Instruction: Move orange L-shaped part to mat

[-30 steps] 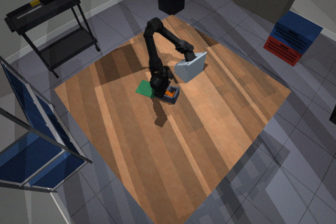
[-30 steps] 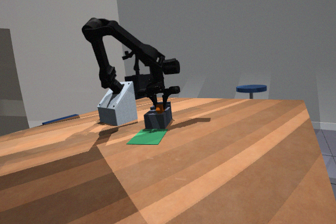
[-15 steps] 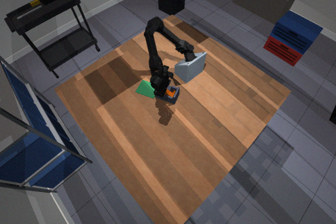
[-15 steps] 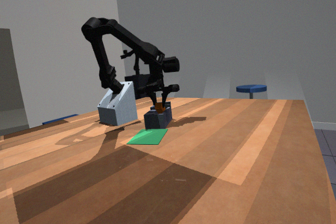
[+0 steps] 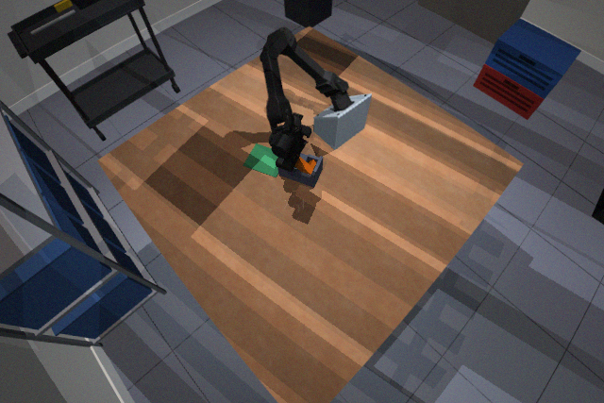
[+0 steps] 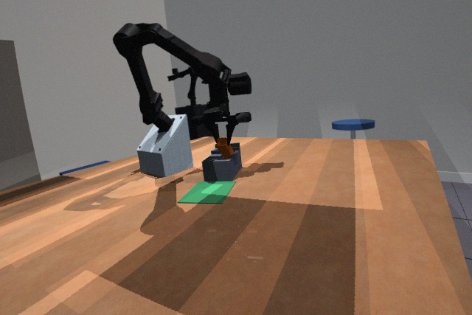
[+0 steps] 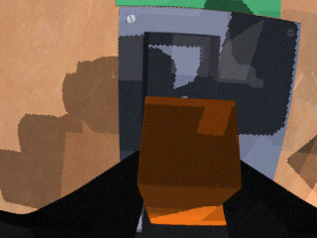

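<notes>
Tilting above the grey tray point(image 6: 220, 168), the orange part point(image 6: 224, 149) seems pinched.

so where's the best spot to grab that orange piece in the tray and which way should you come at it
Grip the raised end of the orange piece, coming from straight above. It sits tilted in the tray, one end tipped up above the rim and the other down in the pocket, so only that upper end offers two free side faces. The hand is already shut on it that way, one finger on each side.
</notes>
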Robot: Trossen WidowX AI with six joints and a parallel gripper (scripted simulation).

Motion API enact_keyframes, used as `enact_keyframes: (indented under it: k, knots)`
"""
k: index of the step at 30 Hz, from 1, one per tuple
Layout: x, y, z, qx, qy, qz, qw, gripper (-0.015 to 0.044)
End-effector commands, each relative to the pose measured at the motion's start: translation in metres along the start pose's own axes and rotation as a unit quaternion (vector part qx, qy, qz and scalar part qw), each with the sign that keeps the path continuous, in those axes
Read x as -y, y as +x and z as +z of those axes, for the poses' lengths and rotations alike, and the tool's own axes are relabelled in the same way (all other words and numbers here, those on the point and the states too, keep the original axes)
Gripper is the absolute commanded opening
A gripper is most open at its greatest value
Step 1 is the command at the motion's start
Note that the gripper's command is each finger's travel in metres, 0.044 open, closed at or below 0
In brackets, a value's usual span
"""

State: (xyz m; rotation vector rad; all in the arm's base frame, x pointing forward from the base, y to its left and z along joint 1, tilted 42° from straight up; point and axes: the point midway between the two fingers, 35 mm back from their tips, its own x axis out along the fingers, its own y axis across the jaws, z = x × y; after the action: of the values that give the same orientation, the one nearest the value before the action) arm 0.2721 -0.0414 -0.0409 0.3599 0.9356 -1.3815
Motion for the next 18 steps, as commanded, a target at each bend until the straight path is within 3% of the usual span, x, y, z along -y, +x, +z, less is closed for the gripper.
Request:
enact_keyframes:
  k: [1,18]
  knots:
    - [-0.002,-0.011,-0.001,-0.004,0.000,0.006,1.000,0.0000]
    - [-0.002,-0.038,-0.001,-0.004,0.000,0.006,1.000,0.0000]
